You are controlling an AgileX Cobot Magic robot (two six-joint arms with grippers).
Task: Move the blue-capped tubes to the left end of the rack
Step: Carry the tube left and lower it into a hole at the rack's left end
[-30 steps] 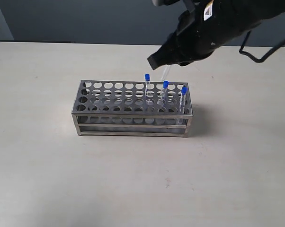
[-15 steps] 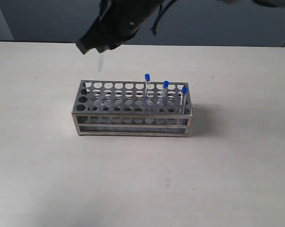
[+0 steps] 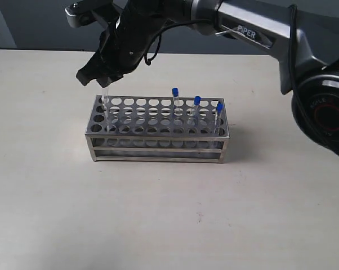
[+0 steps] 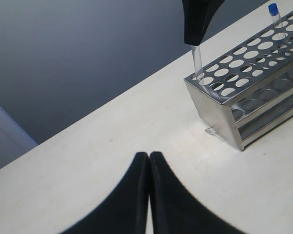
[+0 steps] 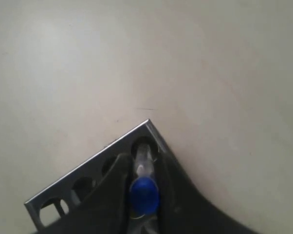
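Bare worktop (image 3: 158,214) lies open on every side of the rack (image 3: 158,132). Your right jaws grip a blue-capped tube (image 5: 144,192) by its top, its lower end at the corner hole of the rack's left end. Three other blue-capped tubes (image 3: 197,102) stand toward the right end. Your left jaws are pressed together, apart from the rack.

The rack (image 3: 158,147) is made of shiny silver metal. The blue-capped tubes (image 3: 196,108) are made clear. The table (image 3: 158,219) is finished matt.
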